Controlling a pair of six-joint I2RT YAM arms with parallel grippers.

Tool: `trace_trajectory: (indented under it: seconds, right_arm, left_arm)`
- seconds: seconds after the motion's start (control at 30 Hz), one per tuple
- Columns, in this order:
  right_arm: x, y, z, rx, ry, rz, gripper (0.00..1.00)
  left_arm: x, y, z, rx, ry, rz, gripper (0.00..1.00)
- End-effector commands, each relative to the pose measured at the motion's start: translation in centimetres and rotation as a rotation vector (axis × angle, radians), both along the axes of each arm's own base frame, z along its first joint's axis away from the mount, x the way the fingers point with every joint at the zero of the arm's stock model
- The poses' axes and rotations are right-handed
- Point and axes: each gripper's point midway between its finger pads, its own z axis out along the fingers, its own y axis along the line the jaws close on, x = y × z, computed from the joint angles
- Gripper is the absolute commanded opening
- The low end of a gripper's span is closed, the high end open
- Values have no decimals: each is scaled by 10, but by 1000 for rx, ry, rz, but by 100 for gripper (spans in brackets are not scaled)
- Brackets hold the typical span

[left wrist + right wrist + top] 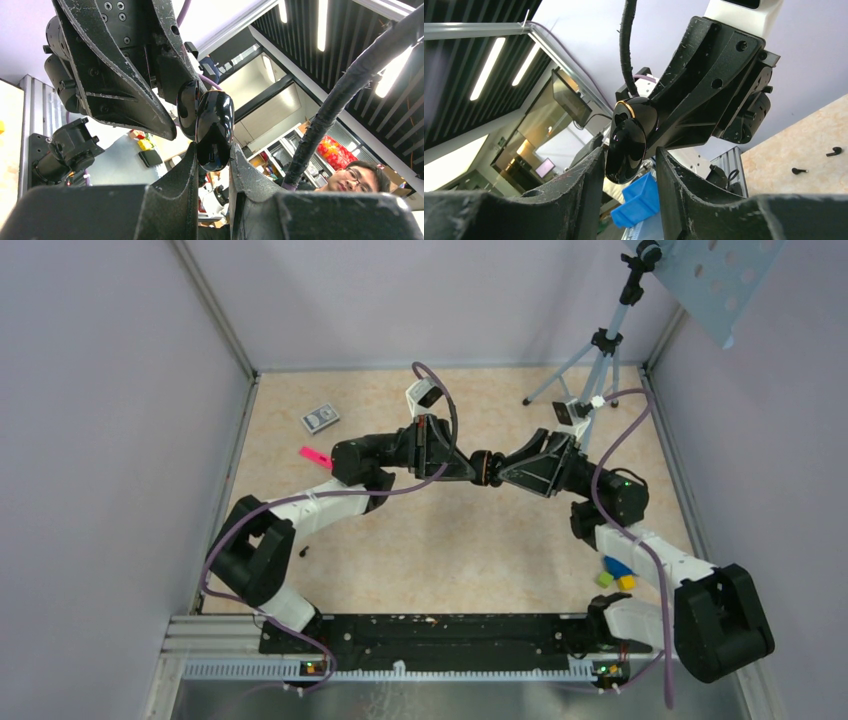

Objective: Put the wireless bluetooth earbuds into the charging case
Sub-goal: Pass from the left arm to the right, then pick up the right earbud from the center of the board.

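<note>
The glossy black charging case (pixel 483 466) is held up in the air between both arms at mid-table. My left gripper (pixel 212 150) is shut on one shell of the case (pixel 215 127), and a second shell (pixel 186 112) stands ajar beside it. In the right wrist view, my right gripper (pixel 630 155) straddles the dark lid (pixel 625 147). Its left finger (pixel 591 172) is against the lid, with a gap on the right side. A gold-rimmed shell (pixel 636 112) sits behind. I can make out the earbuds on the table.
Two small dark earbuds lie on the beige table. A pink strip (pixel 315 456) and a small patterned box (pixel 320 418) lie at the back left. Coloured blocks (pixel 617 573) lie by the right arm, and a tripod (pixel 590 360) stands at the back right.
</note>
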Motion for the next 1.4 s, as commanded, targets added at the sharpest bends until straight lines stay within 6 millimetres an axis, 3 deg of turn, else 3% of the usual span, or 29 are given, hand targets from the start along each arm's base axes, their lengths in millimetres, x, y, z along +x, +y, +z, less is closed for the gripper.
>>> trace_trajectory:
  seconds: [0.0, 0.5, 0.6, 0.67, 0.93, 1.0, 1.07, 1.1, 1.23, 1.37]
  right_arm:
    - [-31, -10, 28, 105, -253, -5, 41]
    - [-36, -13, 36, 129, -265, -8, 25]
    - [-37, -14, 38, 132, -265, -7, 15]
    - [-38, -14, 37, 134, -259, -6, 1]
    - [-34, -14, 27, 123, -217, -7, 0]
    - [-32, -13, 23, 118, -198, -4, 0]
    - [-27, -11, 17, 105, -166, 3, 0]
    - [-24, -9, 12, 97, -141, 7, 0]
    - [-12, -7, -9, 75, -49, -3, 0]
    - [0, -5, -32, 37, 22, -35, 0]
  left_arm:
    - [-21, 16, 25, -109, -148, 12, 0]
    - [-20, 14, 21, -91, -149, 18, 0]
    - [-18, 13, 18, -76, -151, 24, 0]
    - [-17, 11, 15, -61, -152, 26, 0]
    - [-12, 4, 7, 12, -192, 58, 0]
    - [-9, 2, 3, 39, -199, 72, 15]
    - [-6, 0, 0, 66, -216, 88, 45]
    - [-3, -2, -3, 84, -221, 99, 53]
    - [10, -3, -19, 152, -217, 160, 69]
    - [21, 3, -36, 188, -183, 191, 78]
